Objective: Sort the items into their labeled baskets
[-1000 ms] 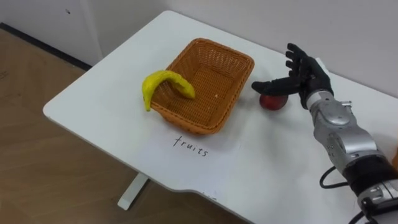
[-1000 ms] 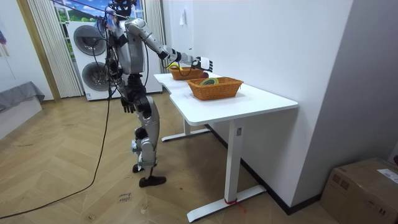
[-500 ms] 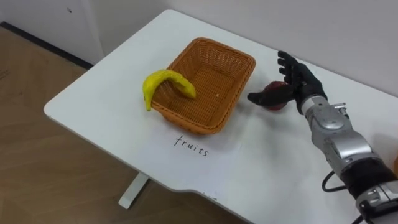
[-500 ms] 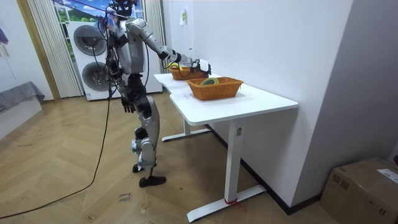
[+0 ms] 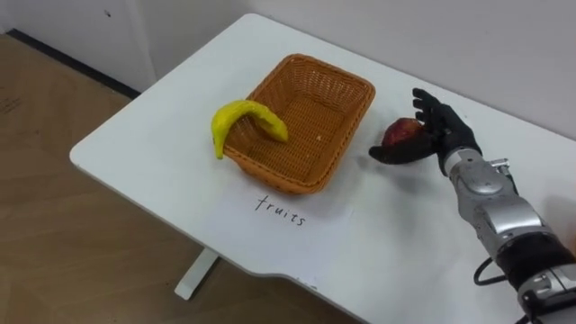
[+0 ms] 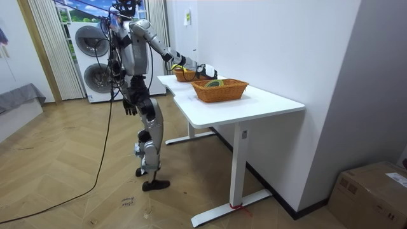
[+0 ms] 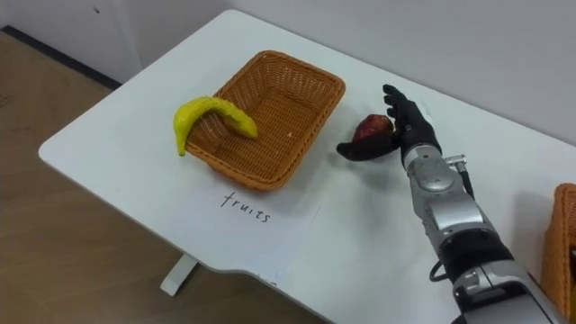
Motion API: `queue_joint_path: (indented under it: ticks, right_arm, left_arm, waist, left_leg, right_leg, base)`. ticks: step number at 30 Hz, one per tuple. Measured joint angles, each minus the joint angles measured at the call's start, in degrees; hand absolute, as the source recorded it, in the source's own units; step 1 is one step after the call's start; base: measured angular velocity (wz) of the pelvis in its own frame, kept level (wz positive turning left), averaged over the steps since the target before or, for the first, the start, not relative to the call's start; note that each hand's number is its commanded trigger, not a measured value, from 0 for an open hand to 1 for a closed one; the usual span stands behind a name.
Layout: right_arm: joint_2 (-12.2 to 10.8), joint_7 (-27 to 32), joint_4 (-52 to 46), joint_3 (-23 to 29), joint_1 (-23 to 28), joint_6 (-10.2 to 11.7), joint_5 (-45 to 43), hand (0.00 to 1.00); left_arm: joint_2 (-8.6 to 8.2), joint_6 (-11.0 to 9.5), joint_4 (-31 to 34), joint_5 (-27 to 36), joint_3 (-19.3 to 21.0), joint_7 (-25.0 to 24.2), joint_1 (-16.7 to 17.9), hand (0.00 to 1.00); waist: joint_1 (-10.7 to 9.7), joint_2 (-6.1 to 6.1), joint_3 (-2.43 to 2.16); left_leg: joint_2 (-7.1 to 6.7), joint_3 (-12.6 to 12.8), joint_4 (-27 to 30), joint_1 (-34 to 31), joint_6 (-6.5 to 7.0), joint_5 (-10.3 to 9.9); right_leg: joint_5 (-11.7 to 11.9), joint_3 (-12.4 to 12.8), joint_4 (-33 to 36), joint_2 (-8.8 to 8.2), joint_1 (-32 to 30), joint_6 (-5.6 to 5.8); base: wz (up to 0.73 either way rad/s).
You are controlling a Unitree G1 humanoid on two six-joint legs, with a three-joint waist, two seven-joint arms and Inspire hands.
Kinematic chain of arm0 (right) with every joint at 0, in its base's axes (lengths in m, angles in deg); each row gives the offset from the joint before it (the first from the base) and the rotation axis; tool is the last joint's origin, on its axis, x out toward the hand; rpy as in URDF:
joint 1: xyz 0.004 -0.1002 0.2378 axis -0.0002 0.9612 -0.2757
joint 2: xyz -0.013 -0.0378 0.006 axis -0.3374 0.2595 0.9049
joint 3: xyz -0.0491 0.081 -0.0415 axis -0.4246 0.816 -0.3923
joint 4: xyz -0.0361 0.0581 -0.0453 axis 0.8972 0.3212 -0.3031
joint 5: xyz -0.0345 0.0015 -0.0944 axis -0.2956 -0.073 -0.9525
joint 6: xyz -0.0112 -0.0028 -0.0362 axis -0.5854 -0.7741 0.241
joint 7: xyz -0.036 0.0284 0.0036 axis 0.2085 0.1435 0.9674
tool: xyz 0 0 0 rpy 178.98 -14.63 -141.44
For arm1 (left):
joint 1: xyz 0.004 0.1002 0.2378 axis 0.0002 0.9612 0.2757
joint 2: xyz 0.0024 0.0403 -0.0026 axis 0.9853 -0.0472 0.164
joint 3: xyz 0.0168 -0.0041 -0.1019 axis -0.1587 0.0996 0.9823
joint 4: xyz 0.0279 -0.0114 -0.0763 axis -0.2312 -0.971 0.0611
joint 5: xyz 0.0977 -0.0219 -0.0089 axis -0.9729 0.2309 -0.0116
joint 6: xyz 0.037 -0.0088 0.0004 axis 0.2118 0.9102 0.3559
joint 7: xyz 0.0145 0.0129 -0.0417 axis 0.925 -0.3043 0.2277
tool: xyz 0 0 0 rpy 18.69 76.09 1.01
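Standing at the long side of a white table (image 5: 153, 135) on a herringbone wood floor (image 6: 70, 191), the robot faced a plain white wall. Stacked washing machines (image 6: 94, 56) stood behind it, next to long pale curtains (image 6: 43, 44). A cardboard box (image 6: 375, 187) sat on the floor at the room view's far right.

On the table lay a wicker fruit basket (image 5: 297, 184), with a handwritten label (image 5: 281, 206) on the surface just in front of it. A banana (image 5: 245, 117) hung over the basket's near left rim, one end inside and the other drooping outside. Further along the table stood a second wicker basket (image 6: 219, 93) with something yellow-green in it.

The red apple (image 5: 402, 132) rested on the table just beside the fruit basket's right end, outside it. The right hand (image 5: 447, 135) was at the apple, fingers straight and spread behind it and the thumb stretched out along its front.

The left hand (image 6: 129, 108) hung by the robot's hip; it was open.
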Motion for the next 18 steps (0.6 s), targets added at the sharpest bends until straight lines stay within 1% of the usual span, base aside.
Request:
queue_joint_path:
  ticks: [3,10,12,18]
  right_arm:
    - [0.0,-0.17,1.45,0.12,0.24,-0.21,-0.03,0.0]
    - [0.0,-0.24,2.4,1.12,0.35,-0.21,-0.04,0.0]
    - [0.0,-0.26,2.42,1.87,0.36,-0.21,-0.03,0.0]
    - [0.0,-0.3,2.44,1.87,0.4,-0.21,-0.03,0.0]
  left_arm:
    - [-0.17,0.1,0.0,0.0,-0.01,0.06,-0.1,0.0]
    - [-0.3,0.24,0.0,0.0,-0.01,0.08,-0.12,0.0]
    - [-0.3,0.25,0.0,0.0,-0.01,0.09,-0.06,0.0]
    - [-0.29,0.25,0.0,0.0,0.0,0.1,-0.02,0.0]
  waist:
    - [0.0,0.23,-0.02]
    - [-0.02,0.31,-0.07]
    - [0.0,0.36,-0.15]
    - [-0.02,0.43,-0.4]
  left_leg:
    - [0.01,-0.04,0.04,0.0,-0.01,0.0]
    - [0.01,-0.05,0.27,-0.03,0.0,0.0]
    - [0.01,-0.05,0.33,-0.04,-0.01,0.01]
    - [0.01,-0.03,0.42,-0.02,-0.01,0.01]
  right_leg:
    - [0.0,-0.03,0.0,0.03,0.0,0.0]
    - [0.0,-0.03,0.05,0.02,0.03,0.0]
    - [0.0,-0.03,0.07,0.01,0.04,-0.01]
    - [0.01,-0.03,0.12,0.01,0.08,-0.02]
  base:
    - [0.0]
    - [0.0]
    - [0.0]
    - [0.0]
